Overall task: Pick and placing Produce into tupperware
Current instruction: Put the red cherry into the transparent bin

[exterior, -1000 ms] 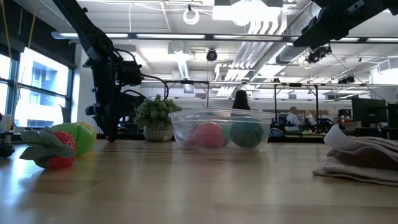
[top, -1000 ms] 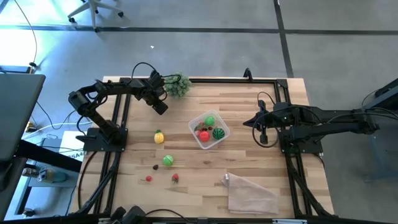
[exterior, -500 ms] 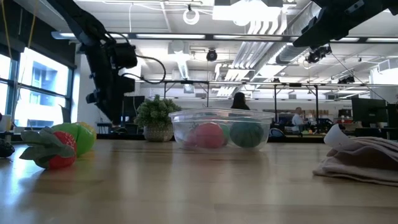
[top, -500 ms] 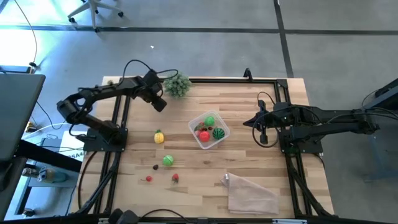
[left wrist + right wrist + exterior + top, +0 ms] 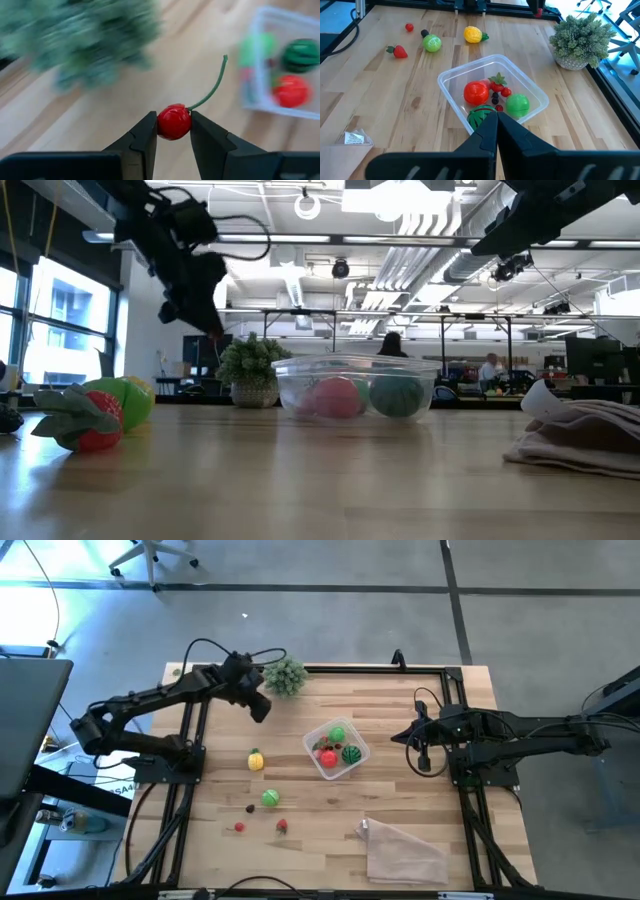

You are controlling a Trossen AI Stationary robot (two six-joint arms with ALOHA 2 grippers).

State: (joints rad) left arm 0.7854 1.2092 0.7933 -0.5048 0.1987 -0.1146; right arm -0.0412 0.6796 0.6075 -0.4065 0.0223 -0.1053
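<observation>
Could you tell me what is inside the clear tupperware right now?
The tupperware holds a red fruit, green fruit, striped melon and small berries; the right gripper hides part.

Bright overhead lighting, motion blur throughout the left wrist view.

Tub (image 5: 337, 750) sat mid-worktop (image 5: 420, 810) holding fruit, plant (image 5: 284, 676) behind it, loose fruit (image 5: 262, 790) left, bag (image 5: 404, 850) in front right.

Two dark jointed arms, black looping cables, tapered black gripper fingers (image 5: 145, 137)
</observation>
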